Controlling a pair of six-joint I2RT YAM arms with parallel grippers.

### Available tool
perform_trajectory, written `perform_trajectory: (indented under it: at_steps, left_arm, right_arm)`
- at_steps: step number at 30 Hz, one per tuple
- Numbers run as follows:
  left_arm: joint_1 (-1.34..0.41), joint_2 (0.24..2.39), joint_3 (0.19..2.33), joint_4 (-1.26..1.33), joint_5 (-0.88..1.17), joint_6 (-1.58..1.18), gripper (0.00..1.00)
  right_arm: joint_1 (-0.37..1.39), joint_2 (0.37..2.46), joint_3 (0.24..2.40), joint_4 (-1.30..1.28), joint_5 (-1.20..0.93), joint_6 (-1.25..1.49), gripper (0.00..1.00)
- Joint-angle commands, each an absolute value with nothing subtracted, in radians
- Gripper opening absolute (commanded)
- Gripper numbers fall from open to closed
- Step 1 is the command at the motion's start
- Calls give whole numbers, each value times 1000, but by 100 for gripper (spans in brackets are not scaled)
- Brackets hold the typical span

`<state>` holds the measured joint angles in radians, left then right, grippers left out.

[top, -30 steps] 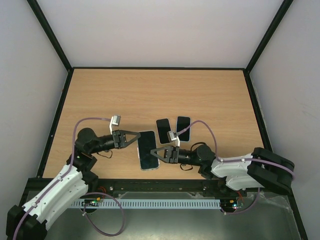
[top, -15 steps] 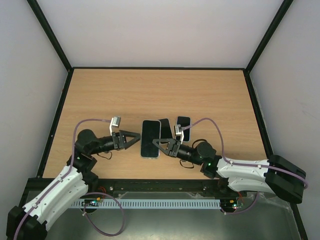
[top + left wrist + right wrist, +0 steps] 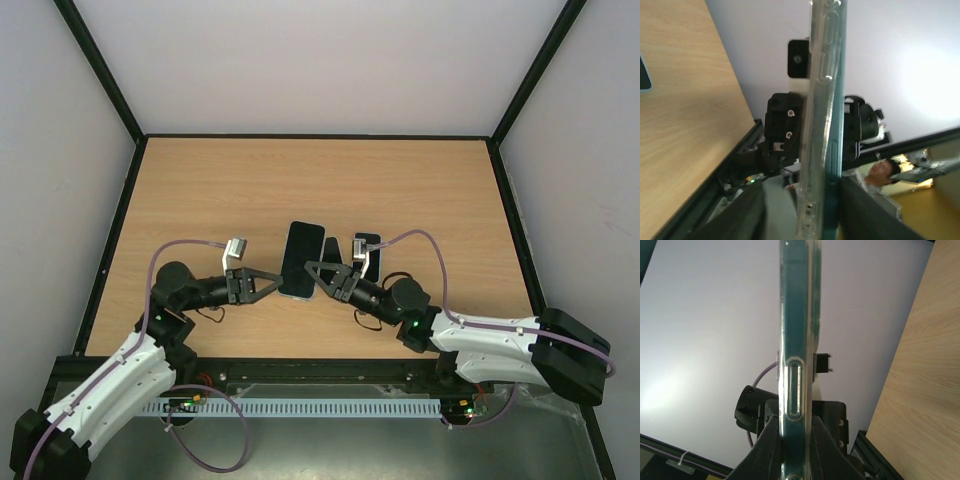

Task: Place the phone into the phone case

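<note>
A wooden table [image 3: 200, 180] seen from above, with two robot arms reaching in from its 6 o'clock edge.

The left arm comes up from 7 o'clock. The left gripper [image 3: 274, 283] points toward 3 o'clock and meets the lower left edge of a phone [image 3: 301, 255]. The phone sits a little toward 6 o'clock from the table's middle, its dark screen facing up and its long side running from 12 to 6.

The left wrist camera sees the phone edge-on, raised off the table. A clear case [image 3: 815, 125] lies flush along one face of its teal side. One finger [image 3: 865, 210] touches the phone's side. The other finger shows a thin blurred gap beside the case, so this gripper is slack, not yet clamped.

The right gripper [image 3: 312, 270] meets the phone's lower right edge from 4 o'clock. In the right wrist camera its fingers [image 3: 771, 450] press tightly on both faces of the phone and case, gripping them firmly.

Just beside the phone at 3 o'clock lies a dark rectangle [image 3: 334, 250], partly hidden. A second dark rectangle [image 3: 368, 242] lies next to it, further toward 3 o'clock. Both rest flat on the table.

The right arm stretches away toward 4 o'clock.
</note>
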<state>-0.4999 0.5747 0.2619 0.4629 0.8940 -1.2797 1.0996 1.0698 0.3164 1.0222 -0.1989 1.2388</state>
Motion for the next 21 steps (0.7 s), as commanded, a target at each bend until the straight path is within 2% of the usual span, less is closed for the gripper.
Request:
perform_trajectory:
  at_steps: [1,5,6,13,16,21]
  left_arm:
    - [-505,575,278,447,895,-1246,29]
    - [-505,597,287,457,899,-1240,11]
    - [-505,600,295,443,899,-1230,4]
    - [-505,622,432,109,829,-1047,2]
    - [-505,607,450,55,802,-1031,2]
    - [-504,594,447,36,755,-1018,2]
  right_arm:
    - [1097,1067,348,1104,-167,1241,7]
    - [1098,1065,336,1094,-169,1247,7]
    - [1097,1065,335,1085,-173,1247,7]
    - [1097,1057,343,1009,-158,1209,8]
    - [1097,1067,348,983,-159,1202,9]
    - [1097,1085,339,963,-161,1214,16]
